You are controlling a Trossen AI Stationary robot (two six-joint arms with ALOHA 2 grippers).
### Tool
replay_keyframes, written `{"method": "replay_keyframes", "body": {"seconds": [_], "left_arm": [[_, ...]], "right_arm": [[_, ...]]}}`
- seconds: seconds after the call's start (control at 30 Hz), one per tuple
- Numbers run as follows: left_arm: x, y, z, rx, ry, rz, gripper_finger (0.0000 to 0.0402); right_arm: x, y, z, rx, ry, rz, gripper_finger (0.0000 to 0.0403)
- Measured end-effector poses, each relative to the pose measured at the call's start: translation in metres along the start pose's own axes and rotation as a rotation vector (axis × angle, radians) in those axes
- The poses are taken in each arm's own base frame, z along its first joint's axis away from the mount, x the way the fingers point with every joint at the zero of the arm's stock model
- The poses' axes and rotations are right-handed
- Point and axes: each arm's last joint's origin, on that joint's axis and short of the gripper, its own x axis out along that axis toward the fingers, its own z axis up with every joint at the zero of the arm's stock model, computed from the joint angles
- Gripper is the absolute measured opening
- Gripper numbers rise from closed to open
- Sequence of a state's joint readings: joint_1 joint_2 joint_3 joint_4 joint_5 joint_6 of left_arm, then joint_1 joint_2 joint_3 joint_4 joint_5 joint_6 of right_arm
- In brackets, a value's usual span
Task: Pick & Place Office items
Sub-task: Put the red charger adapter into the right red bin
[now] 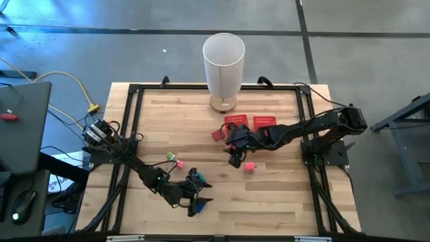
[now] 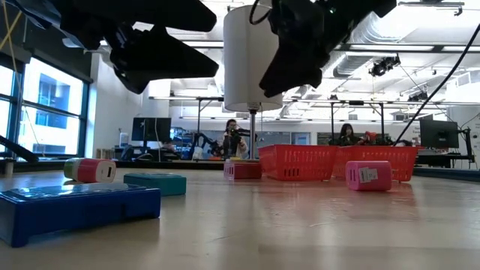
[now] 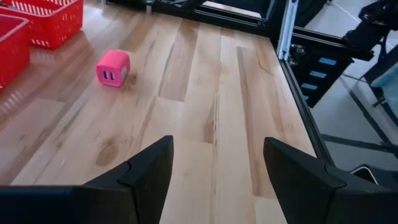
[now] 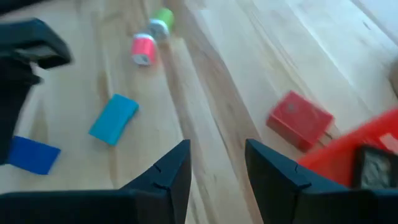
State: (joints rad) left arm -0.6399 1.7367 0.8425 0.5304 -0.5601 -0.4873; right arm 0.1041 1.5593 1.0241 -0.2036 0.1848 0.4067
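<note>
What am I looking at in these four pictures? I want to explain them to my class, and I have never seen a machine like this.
It is a robot with two dark arms at a wooden table. One picture looks straight down, one looks level across the tabletop, and two come from cameras on the wrists. The left gripper hangs near the table's front edge, open and empty. The right gripper hangs in front of the red mesh tray, open with nothing between its fingers. Behind the tray stands a tall white cylinder. Small office items lie scattered: a pink cube, a red block, a teal piece, a blue piece, and pink and green rolls.
</note>
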Motion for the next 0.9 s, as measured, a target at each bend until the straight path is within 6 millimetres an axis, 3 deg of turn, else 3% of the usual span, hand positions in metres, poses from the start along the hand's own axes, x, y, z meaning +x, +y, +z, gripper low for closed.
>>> {"method": "replay_keyframes", "body": {"seconds": [0.4,0.8,0.9], "left_arm": [[0.000,0.001,-0.001,0.007,0.009,0.004,0.0242],[0.000,0.001,-0.003,0.017,0.023,0.012,0.0242],[0.000,0.001,-0.003,0.017,0.024,0.012,0.0242]], "right_arm": [[-0.002,0.012,0.006,-0.129,-0.102,0.036,0.0156],[-0.005,0.024,0.005,-0.210,-0.133,0.076,0.0310],[-0.006,0.030,0.004,-0.316,-0.147,0.122,0.0341]]}}
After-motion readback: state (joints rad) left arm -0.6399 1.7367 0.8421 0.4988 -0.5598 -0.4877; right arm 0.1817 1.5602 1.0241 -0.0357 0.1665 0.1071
